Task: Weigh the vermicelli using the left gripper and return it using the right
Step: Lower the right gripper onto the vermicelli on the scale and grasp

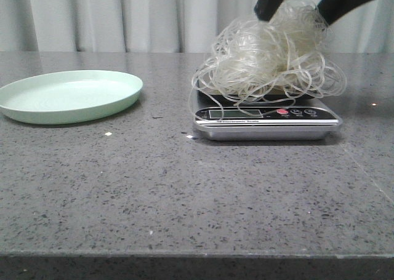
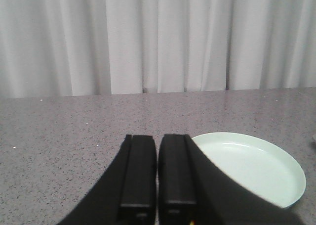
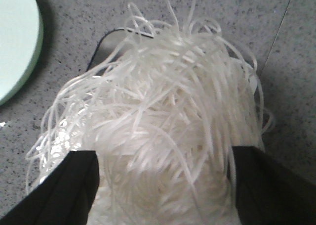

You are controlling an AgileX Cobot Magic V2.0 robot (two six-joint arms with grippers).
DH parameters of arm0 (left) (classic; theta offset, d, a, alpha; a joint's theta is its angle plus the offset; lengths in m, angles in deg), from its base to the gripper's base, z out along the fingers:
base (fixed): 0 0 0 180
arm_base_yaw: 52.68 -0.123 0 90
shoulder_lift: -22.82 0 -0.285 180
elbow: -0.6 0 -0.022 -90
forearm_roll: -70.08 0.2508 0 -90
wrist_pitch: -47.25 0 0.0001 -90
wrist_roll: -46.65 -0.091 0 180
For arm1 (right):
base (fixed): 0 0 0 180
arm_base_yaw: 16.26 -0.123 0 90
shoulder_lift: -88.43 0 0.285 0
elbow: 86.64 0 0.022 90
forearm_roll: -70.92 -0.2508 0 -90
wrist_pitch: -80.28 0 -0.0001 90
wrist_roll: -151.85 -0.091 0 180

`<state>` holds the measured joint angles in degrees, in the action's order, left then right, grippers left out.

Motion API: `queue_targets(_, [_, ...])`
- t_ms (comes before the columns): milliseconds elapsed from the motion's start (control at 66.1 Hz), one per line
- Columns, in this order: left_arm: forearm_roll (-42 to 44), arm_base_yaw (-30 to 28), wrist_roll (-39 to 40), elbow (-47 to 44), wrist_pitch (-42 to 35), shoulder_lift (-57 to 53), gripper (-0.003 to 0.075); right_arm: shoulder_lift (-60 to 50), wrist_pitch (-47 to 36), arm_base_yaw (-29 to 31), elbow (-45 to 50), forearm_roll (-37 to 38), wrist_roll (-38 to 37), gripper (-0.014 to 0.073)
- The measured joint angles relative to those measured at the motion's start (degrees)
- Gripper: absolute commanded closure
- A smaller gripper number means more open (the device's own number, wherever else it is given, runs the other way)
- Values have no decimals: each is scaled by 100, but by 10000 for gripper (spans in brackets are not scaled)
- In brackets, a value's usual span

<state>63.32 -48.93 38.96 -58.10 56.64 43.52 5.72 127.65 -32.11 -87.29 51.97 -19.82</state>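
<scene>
Across the grey speckled stone table, everything is best placed relative to the digital kitchen scale, which is set right of centre. Well to the left of the scale, a pale green plate is seen with nothing on it. Piled on the scale's platform, the vermicelli is spread as a loose tangle, with loops spilling over the edges and hanging in front of the display. Above the scale, the right gripper is held spread wide around the top of the heap, one finger at either side; no firm squeeze on the strands is apparent yet. Away from the scale, beside the plate, the left gripper is seen pressed together and holding nothing. The noodles are judged to be very light, springy and brittle, with stray loops likely to snag or trail; a hold deep through the dense middle of the bundle would probably carry most strands, whereas a pinch at the outer loops would likely shed them.
</scene>
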Motion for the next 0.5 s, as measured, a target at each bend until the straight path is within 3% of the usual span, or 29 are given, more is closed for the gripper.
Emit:
queue_targets(121, [0,0,0,0,0,0,584,228,0,0,-21,0,25,-20])
queue_targets(182, [0,0,0,0,0,0,584,292,0,0,-45,0,25,25])
queue_targets(303, [0,0,0,0,-3,0,584,319,0,0,-47,0,25,218])
queue_targets(318, [0,0,0,0,-3,0,584,319,0,0,-47,0,25,291])
queue_targets(409, [0,0,0,0,-3,0,584,319,0,0,-47,0,25,454])
queue_targets(500, [0,0,0,0,-12,0,584,319,-20,0,-47,0,25,435])
